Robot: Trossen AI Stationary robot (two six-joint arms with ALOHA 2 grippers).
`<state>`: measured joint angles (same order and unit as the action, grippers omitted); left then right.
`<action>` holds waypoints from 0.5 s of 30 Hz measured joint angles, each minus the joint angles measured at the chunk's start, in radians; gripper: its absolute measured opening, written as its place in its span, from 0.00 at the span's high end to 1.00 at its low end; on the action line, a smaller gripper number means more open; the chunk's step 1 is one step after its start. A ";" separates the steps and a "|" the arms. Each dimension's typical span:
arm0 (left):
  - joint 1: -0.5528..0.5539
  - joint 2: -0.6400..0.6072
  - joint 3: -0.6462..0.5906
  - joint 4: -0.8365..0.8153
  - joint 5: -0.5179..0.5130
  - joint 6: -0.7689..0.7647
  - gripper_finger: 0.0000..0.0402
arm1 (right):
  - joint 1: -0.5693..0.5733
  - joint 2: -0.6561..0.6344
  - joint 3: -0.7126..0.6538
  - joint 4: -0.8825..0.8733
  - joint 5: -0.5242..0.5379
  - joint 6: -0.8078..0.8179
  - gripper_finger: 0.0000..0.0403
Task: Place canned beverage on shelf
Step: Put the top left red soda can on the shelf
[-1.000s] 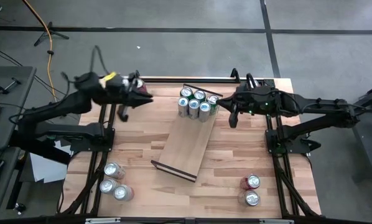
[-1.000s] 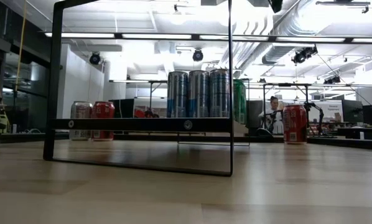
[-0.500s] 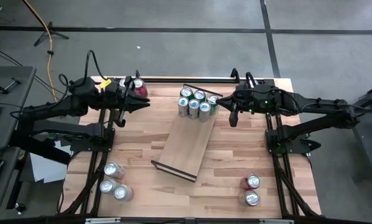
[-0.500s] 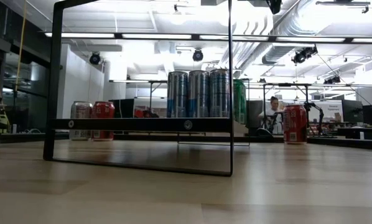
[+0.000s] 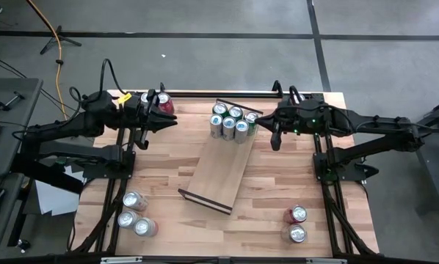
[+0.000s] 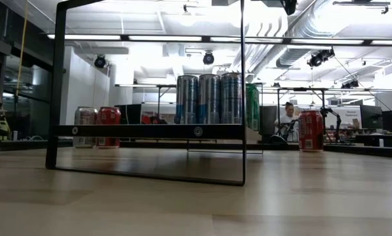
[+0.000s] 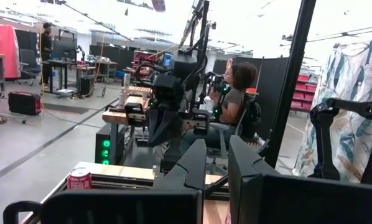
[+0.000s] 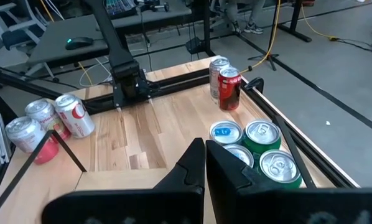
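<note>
Overhead and table-level cameras both see the shelf (image 5: 221,163) cans (image 6: 208,98)

We saw the shelf (image 5: 221,169), a flat light-wood board with thin dark rails at its two short ends, lying at the table's middle, running from about seven o'clock up to one o'clock. Six cans (image 5: 230,121) stood upright in a tight cluster on its one o'clock end: blue-and-silver ones and green ones, touching. The rest of the board lay bare.
</note>
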<state>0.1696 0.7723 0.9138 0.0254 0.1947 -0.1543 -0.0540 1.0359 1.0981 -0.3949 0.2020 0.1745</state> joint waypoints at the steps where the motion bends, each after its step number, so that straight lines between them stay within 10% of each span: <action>1: 0.000 0.000 0.000 0.000 0.000 0.000 1.00 | 0.000 0.000 0.000 -0.006 0.000 0.000 1.00; 15: 0.000 0.000 0.000 0.000 0.000 -0.019 1.00 | 0.000 0.000 0.000 -0.041 0.000 0.000 1.00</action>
<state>0.1696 0.7723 0.9138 0.0250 0.1949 -0.1730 -0.0540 1.0359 1.0981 -0.4356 0.2022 0.1745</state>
